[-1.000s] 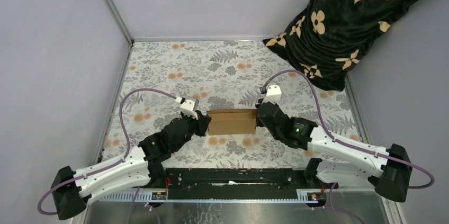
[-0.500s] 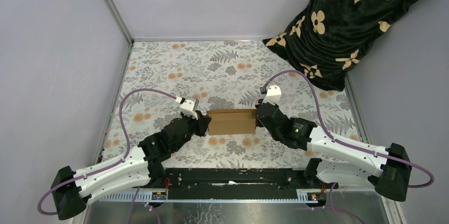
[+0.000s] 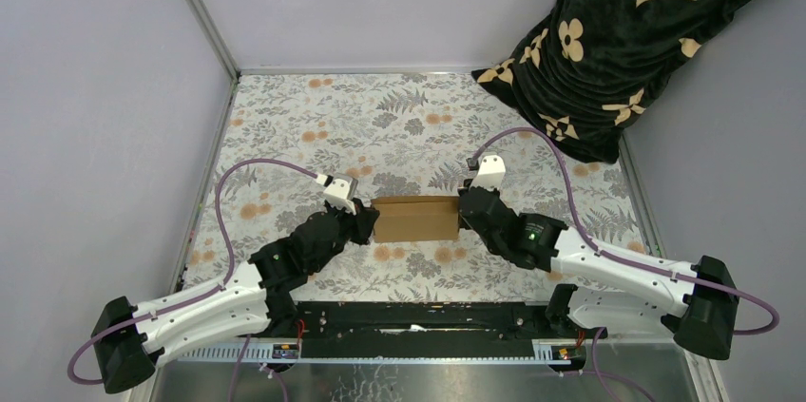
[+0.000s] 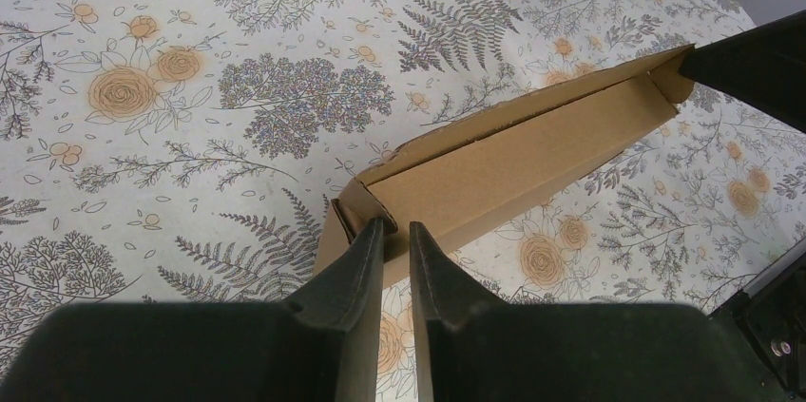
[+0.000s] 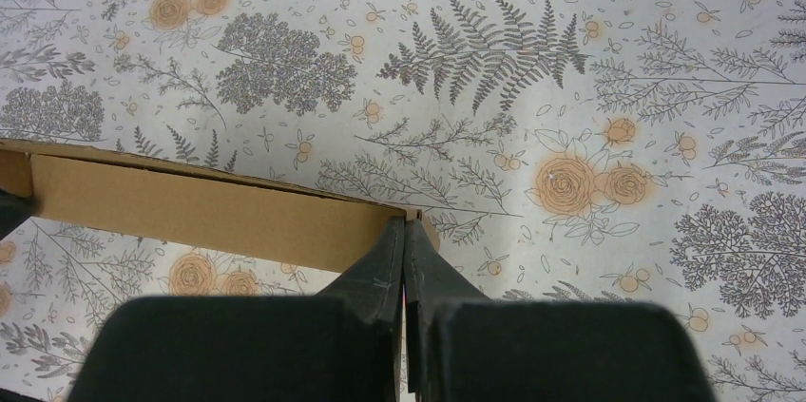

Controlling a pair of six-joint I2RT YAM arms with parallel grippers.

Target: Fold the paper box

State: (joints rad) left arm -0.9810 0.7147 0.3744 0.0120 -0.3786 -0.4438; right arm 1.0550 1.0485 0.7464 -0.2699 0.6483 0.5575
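The paper box is a long, narrow brown cardboard box held up above the floral table cover between my two grippers. My left gripper is at its left end. In the left wrist view the fingertips stand a narrow gap apart against the box's near end flap, with its edge pinched between them. My right gripper is at the right end. In the right wrist view its fingers are pressed together, with the tips touching the end corner of the box.
A black cloth with tan flower emblems is heaped at the back right corner. Grey walls and a metal frame enclose the table. The black base rail runs along the near edge.
My right arm has stayed where it was. The box and my left arm have stayed where they were.
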